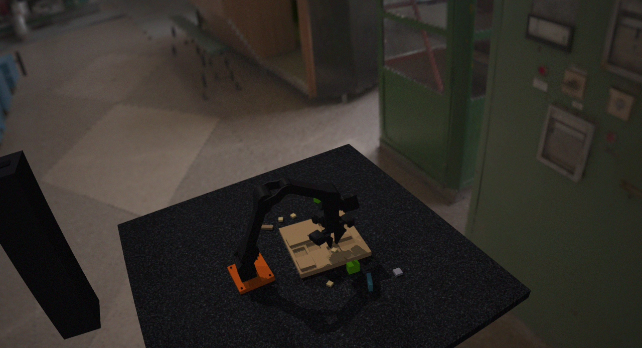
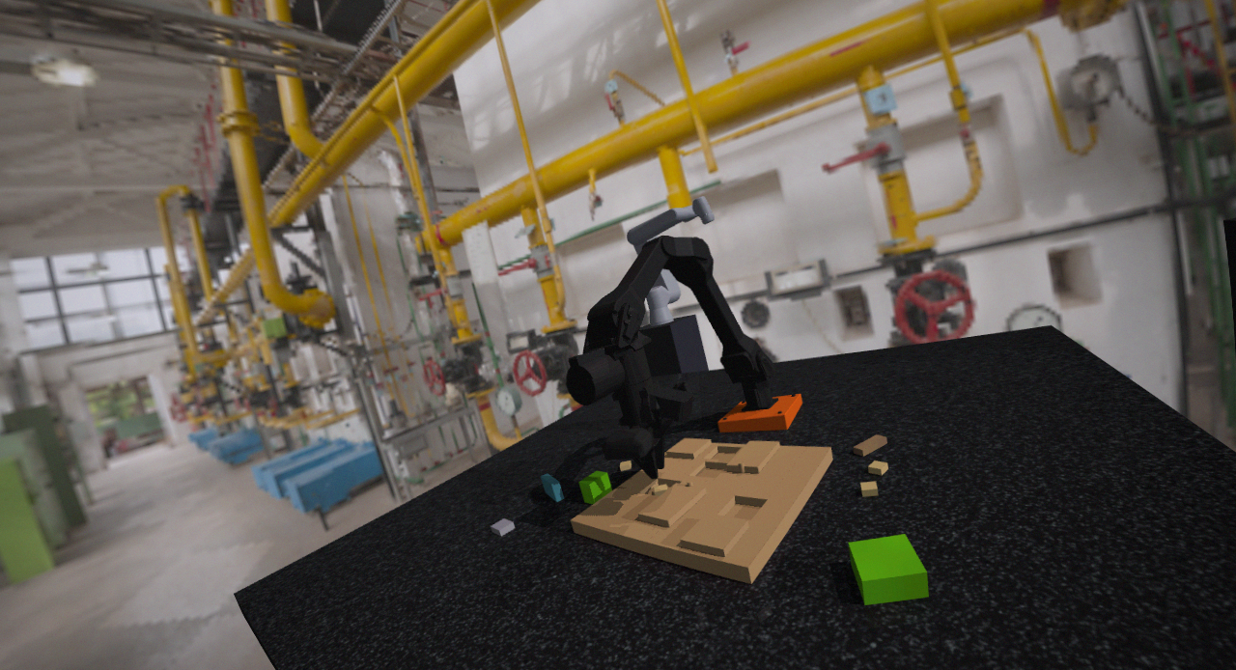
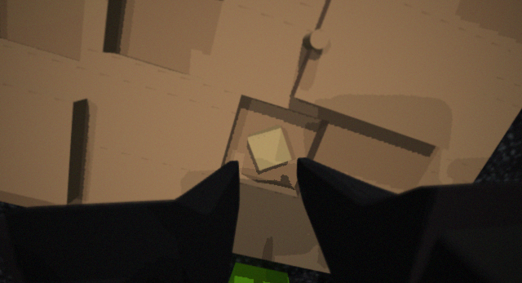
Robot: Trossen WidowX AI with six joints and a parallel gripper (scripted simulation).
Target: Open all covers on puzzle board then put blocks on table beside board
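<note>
Jaws apart above block (image 3: 269, 148), wrist-only.

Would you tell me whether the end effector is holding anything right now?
Nothing is held: the end effector is partly open above the small block in its well.

Hand (image 2: 650, 473) low over board (image 2: 782, 502) edge; green block (image 2: 887, 568) nearby.

Gripper (image 3: 267, 174) part-open, nothing between fingers, above uncovered well holding pale block (image 3: 269, 148); gap over block free. Swung cover (image 3: 373, 156) lies just right of well, pin (image 3: 319, 39) beyond. Green cube (image 1: 353, 267) stands at board's (image 1: 314, 256) near edge.
</note>
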